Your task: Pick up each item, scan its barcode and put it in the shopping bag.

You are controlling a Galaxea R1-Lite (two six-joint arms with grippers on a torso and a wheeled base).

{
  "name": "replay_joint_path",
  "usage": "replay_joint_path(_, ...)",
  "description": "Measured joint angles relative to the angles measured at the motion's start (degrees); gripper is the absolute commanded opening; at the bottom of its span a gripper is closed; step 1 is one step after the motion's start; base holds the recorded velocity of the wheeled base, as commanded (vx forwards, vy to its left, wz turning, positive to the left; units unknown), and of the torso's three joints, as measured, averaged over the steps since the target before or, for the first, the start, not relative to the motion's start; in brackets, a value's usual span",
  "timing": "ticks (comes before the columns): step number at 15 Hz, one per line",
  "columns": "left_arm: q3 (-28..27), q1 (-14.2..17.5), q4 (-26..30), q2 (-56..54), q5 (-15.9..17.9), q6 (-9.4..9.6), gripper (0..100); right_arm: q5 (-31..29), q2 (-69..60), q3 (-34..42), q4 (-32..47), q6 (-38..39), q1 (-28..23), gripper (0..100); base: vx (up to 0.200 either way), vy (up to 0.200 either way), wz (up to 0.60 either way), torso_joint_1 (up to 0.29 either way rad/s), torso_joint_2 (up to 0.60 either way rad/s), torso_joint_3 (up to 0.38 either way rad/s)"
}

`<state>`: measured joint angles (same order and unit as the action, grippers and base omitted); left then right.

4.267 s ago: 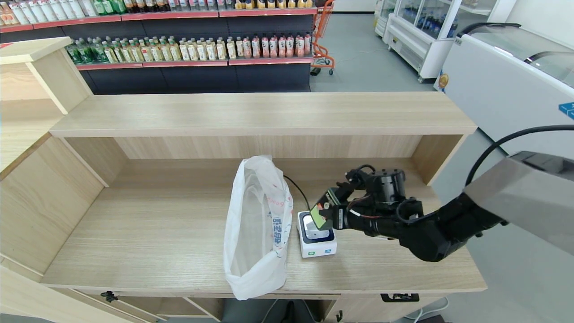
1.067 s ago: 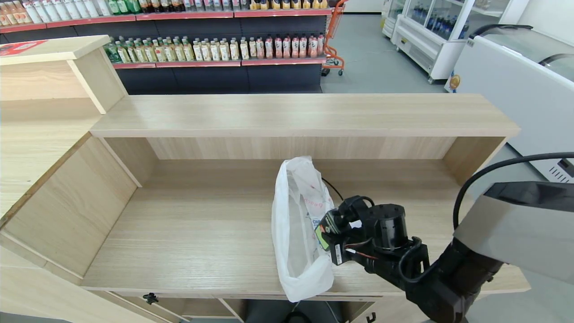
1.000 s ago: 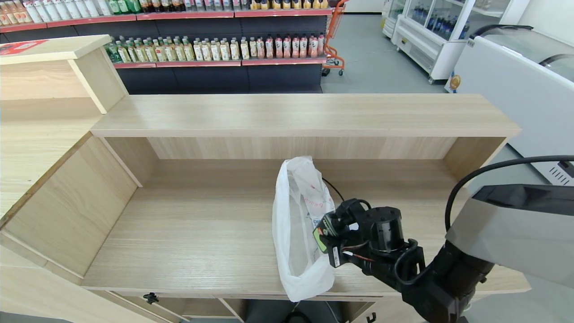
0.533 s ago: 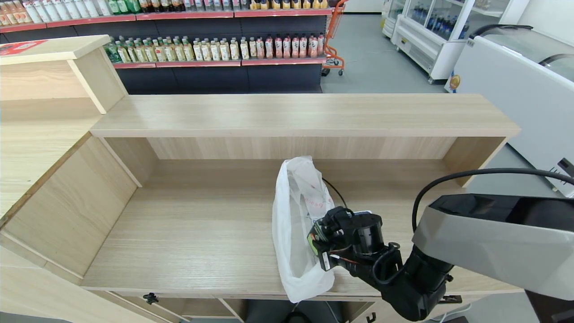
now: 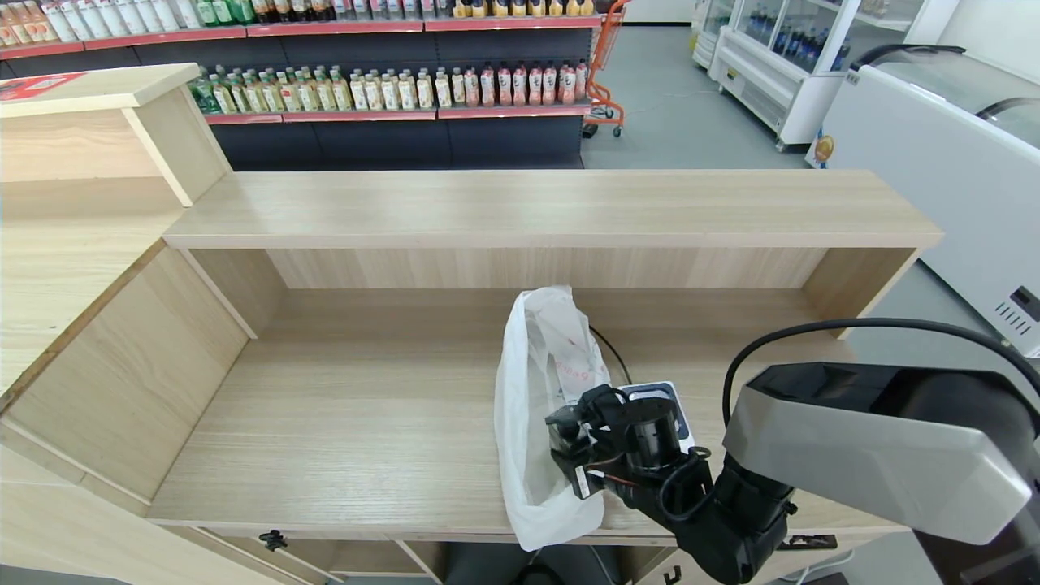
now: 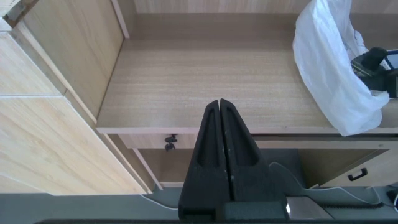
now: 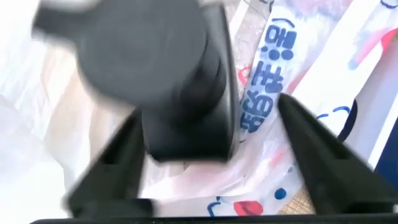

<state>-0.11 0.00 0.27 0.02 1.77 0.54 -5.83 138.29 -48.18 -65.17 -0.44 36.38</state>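
Hovering with the right gripper (image 5: 562,431) at the mouth of the white shopping bag (image 5: 526,382), toward the front edge of the counter (image 5: 366,422), right of its middle. Showing released fingers (image 7: 323,162), spread wide around a dark, round-capped item (image 7: 180,74) at the bag's opening; touching it or not, cannot tell. Flanked on the right by a white scanner (image 5: 665,396), just beside the bag. Holding the left gripper (image 6: 219,109) clenched on nothing, off the counter's front edge, well apart from the bag
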Motion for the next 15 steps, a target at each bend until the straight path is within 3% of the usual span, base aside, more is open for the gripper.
replay_joint_path(7,0.0,0.0,0.0,0.0,0.0,0.0,0,1.0,-7.9,1.1,0.9,0.4,-1.0,100,0.0,0.0,0.0,0.0,0.0,0.0)
replay_joint_path(15,0.0,0.0,0.0,0.0,0.0,0.0,0,2.0,-32.7,10.1,13.5,1.1,-11.0,100,0.0,0.0,0.0,0.0,0.0,0.0)
